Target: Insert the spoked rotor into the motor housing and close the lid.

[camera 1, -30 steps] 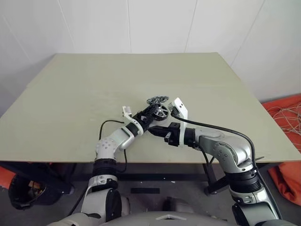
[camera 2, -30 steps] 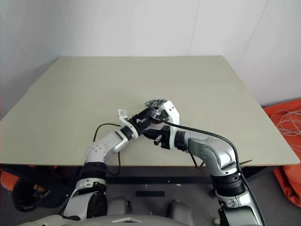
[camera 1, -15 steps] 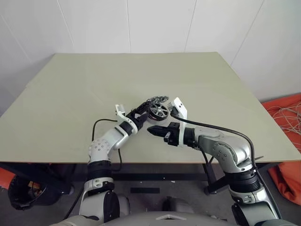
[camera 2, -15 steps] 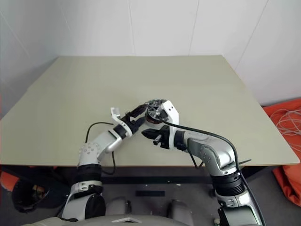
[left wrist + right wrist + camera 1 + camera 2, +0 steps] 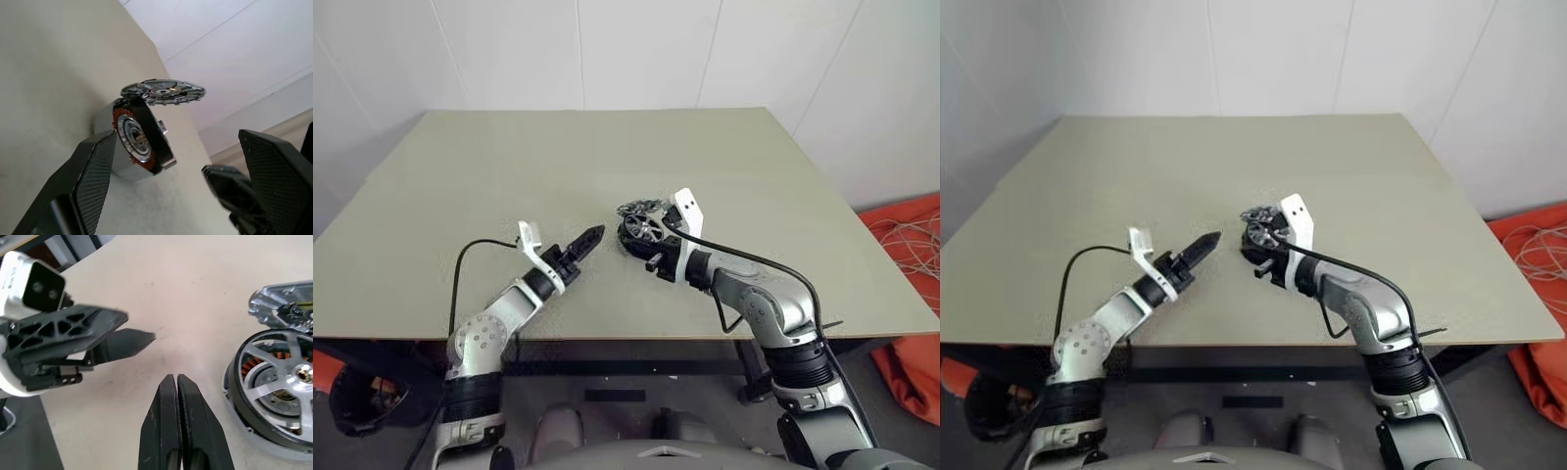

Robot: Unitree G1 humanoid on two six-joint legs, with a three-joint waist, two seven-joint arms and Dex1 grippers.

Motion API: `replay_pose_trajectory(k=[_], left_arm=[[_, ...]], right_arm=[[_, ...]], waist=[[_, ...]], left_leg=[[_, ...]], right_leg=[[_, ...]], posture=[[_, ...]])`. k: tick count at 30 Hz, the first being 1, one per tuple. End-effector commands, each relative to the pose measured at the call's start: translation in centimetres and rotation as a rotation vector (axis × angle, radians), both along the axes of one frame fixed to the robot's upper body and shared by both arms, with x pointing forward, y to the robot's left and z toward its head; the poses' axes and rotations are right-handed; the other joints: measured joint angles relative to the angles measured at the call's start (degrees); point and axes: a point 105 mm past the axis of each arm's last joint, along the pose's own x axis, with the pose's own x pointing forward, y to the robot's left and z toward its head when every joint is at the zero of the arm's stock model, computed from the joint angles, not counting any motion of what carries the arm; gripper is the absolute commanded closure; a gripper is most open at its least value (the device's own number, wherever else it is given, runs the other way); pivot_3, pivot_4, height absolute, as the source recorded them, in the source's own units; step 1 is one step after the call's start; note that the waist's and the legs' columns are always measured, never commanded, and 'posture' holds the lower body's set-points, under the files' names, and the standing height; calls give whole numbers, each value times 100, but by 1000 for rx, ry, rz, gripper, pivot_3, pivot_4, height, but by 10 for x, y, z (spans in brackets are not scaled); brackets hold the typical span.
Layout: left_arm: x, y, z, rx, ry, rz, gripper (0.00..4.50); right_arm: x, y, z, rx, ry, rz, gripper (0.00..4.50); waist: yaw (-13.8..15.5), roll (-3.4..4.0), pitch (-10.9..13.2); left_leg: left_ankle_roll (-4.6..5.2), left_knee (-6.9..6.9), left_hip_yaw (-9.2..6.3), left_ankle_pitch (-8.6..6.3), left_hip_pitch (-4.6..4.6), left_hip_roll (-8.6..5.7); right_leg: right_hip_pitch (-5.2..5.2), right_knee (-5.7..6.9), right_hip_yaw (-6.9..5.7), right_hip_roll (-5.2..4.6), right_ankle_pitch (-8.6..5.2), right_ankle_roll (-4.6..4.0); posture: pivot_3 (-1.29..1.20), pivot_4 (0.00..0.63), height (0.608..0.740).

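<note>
The spoked rotor [image 5: 274, 363], black-rimmed with silver spokes, lies in the motor housing [image 5: 120, 169] near the table's middle, and copper windings show between the spokes. The openwork silver lid [image 5: 641, 208] stands tilted just behind the housing. My left gripper [image 5: 592, 235] is open and holds nothing; it sits a short way left of the housing and points at it. Its fingers [image 5: 93, 166] are spread wide. My right gripper [image 5: 175, 379] is shut and holds nothing, and its tips are at the housing's near side.
The beige table [image 5: 460, 196] stretches bare to the left and the back. Its front edge runs nearer to me than both wrists. A black cable [image 5: 744, 259] trails along my right arm. Orange cloth and cords [image 5: 911, 245] lie on the floor to the right.
My left gripper has drawn back to the left, away from the rotor and housing, and rolled. My right gripper has edged forward to the housing's near side.
</note>
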Motion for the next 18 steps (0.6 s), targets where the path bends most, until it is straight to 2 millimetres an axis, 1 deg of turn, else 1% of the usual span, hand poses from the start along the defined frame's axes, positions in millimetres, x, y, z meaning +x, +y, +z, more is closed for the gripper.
replay_pose_trajectory(k=[1, 3, 8, 11, 14, 18], left_arm=[[-8, 4, 19, 67, -140, 11, 1142], [-17, 2, 18, 87, -153, -21, 1841], [-39, -11, 6, 136, -128, -146, 3592], [-46, -17, 0, 221, -142, -210, 4485], [-48, -21, 1, 289, -190, -245, 4485], [-48, -24, 2, 296, -208, -259, 4485]], right_arm=[[5, -3, 10, 12, -50, -19, 4500], [6, -5, 9, 7, -50, -24, 4500], [12, -10, 8, -11, -55, -59, 4500], [22, -19, 3, -53, -54, -117, 4500], [30, -28, -1, -84, -54, -172, 4500], [35, -32, -1, -92, -60, -201, 4500]], waist=[[-11, 0, 0], [-14, 1, 1], [-22, 2, 2], [-21, 4, 2], [-23, 5, 3], [-29, 10, 5]], left_leg=[[0, -1, 0, 0, -1, 1], [0, -5, 1, 0, 0, 4], [0, -6, 5, 0, 5, 3], [-2, -6, 6, 1, 8, 4], [-4, -6, 6, 2, 10, 3], [-4, -6, 6, 2, 10, 4]], right_leg=[[-1, 0, 0, 0, 0, 0], [-3, 2, 0, 3, 0, -1], [-2, 5, 2, 3, -2, -3], [-3, 7, 4, 3, -2, -3], [-3, 9, 4, 3, -2, -3], [-3, 11, 6, 3, -1, -3]], posture=[[0, 0, 740], [0, 0, 740], [0, 0, 740], [0, 0, 740], [0, 0, 740], [0, 0, 740]])
